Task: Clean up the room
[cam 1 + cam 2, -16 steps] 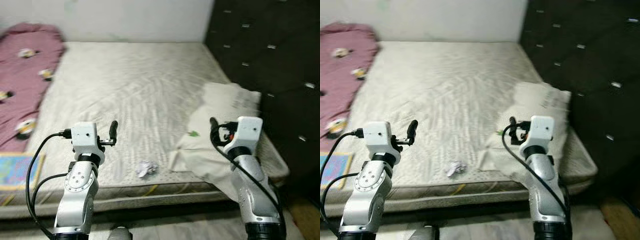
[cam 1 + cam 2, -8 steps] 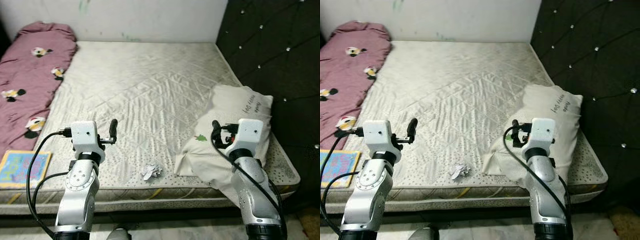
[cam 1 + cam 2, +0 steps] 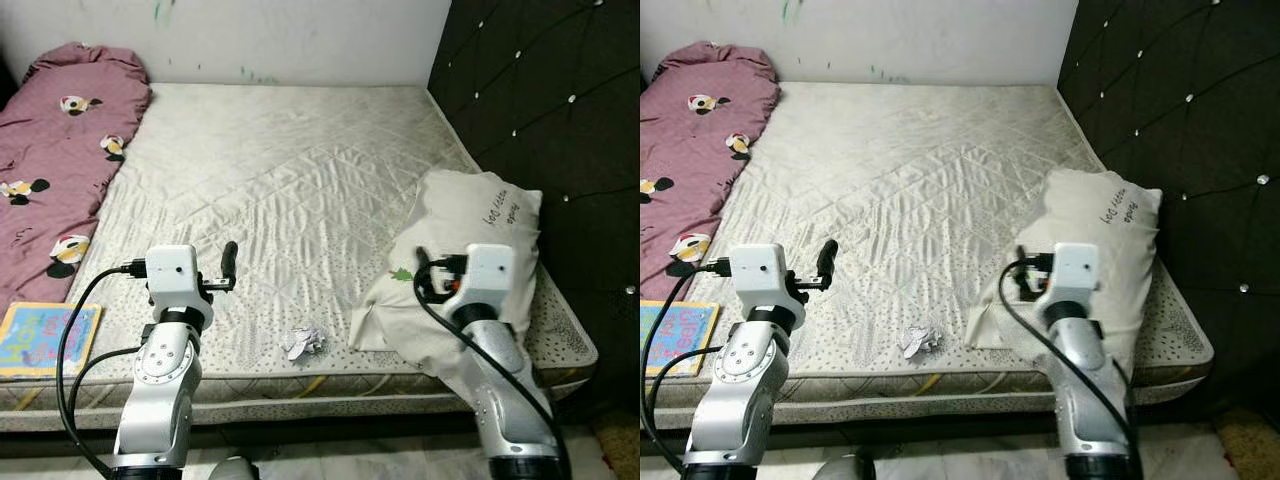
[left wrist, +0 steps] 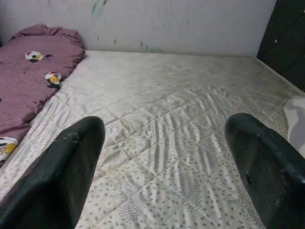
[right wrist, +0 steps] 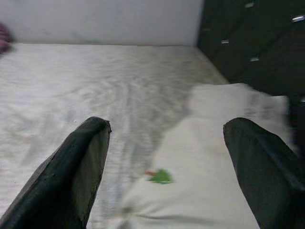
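A crumpled white paper wad lies on the bare quilted mattress near its front edge, between my two arms. My left gripper hovers over the front left part of the mattress, left of the wad; in the left wrist view its fingers stand wide apart with nothing between them. My right gripper hangs open over the near corner of a white pillow with a small green mark. In the right wrist view the pillow lies just ahead of the gripper.
A purple blanket with cartoon prints covers the mattress's left side. A colourful flat book rests at the front left corner. A dark tufted headboard rises on the right, a pale wall at the back.
The camera swung and the blur of a second ago has gone. My right arm has shifted slightly left over the pillow. The left arm holds its place.
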Motion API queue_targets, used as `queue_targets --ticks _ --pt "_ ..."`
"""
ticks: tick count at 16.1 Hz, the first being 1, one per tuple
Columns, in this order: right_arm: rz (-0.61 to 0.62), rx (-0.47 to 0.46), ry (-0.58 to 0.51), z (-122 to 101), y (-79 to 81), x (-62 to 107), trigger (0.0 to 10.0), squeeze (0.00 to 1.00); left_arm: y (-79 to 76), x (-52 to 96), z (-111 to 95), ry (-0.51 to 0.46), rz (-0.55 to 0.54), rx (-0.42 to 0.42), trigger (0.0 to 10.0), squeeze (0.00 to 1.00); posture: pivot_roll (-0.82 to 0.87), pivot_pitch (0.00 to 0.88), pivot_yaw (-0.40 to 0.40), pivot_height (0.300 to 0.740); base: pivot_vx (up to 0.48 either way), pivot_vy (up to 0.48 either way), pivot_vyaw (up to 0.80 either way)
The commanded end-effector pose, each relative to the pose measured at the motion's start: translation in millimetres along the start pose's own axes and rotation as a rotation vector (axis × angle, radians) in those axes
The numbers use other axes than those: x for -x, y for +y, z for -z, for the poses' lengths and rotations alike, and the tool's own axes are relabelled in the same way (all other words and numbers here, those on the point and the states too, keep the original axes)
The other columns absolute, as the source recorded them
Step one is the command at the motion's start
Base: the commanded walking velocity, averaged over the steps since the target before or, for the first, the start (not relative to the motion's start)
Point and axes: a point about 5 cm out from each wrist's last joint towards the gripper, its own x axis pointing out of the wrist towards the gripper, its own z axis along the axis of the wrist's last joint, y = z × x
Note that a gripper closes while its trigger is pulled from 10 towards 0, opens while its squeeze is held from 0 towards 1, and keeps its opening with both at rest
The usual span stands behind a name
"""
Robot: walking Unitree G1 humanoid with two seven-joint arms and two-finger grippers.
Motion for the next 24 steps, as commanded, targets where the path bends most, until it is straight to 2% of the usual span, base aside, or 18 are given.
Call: queue_targets --ticks 1,2,4,7,8,9,11,12,14,18,24 --pt "-0.004 0.039 -0.011 1 -0.6 -2.2 10.0 0.00 0.5 -0.1 2 0.021 -0.009 0.006 10.0 0.00 -0.02 0.000 -0.060 0.740 0.000 0.000 0.00" --pt "0.000 0.057 0.008 1 -0.5 -2.1 10.0 0.00 -0.1 -0.2 3 0.022 -0.010 0.007 10.0 0.00 -0.02 0.000 -0.060 0.740 0.000 0.330 0.00" --pt "-0.094 -0.100 0.025 0 7.7 1.2 10.0 0.00 -0.4 -0.6 3 0.024 -0.014 0.010 10.0 0.00 -0.02 0.000 -0.063 0.740 0.000 0.480 0.00" --pt "-0.080 -0.078 0.034 2 7.5 0.3 10.0 0.00 0.2 -0.8 2 0.013 -0.031 0.007 10.0 0.00 -0.02 0.000 -0.066 0.740 0.000 0.480 0.00" --pt "-0.111 0.004 0.028 2 11.5 -0.3 10.0 0.00 1.3 -0.9 1 0.006 -0.044 -0.018 10.0 0.00 -0.02 0.000 -0.064 0.740 0.000 0.000 0.00" --pt "-0.158 0.069 -0.014 0 16.9 0.0 10.0 0.00 0.7 -1.4 -1 -0.004 -0.037 0.010 10.0 0.00 -0.02 0.000 -0.064 0.740 0.000 0.000 0.00" --pt "-0.158 -0.074 0.006 -4 21.8 -0.5 10.0 0.00 0.8 -3.4 -3 -0.004 -0.047 -0.016 10.0 0.00 -0.01 0.000 -0.066 0.740 0.000 0.000 0.00" --pt "-0.156 -0.046 -0.011 -6 19.6 -1.5 10.0 0.00 0.6 -4.2 -5 -0.006 -0.050 -0.010 10.0 0.00 -0.02 0.000 -0.064 0.740 0.000 0.000 0.00" --pt "-0.100 -0.044 0.024 -1 11.5 -1.4 10.0 0.00 4.4 -4.7 -4 -0.020 -0.061 -0.006 10.0 0.00 -0.01 0.000 -0.062 0.740 0.000 0.000 0.00" --pt "-0.114 -0.081 -0.009 -5 13.0 0.9 10.0 0.00 6.8 -4.3 -2 -0.006 -0.069 0.006 10.0 0.00 -0.02 0.000 -0.061 0.740 0.000 0.000 0.00" --pt "-0.161 -0.062 -0.026 -8 21.4 1.9 10.0 0.00 8.5 -5.0 -4 -0.025 -0.060 -0.001 10.0 0.00 -0.02 0.000 -0.060 0.740 0.000 0.000 0.26"
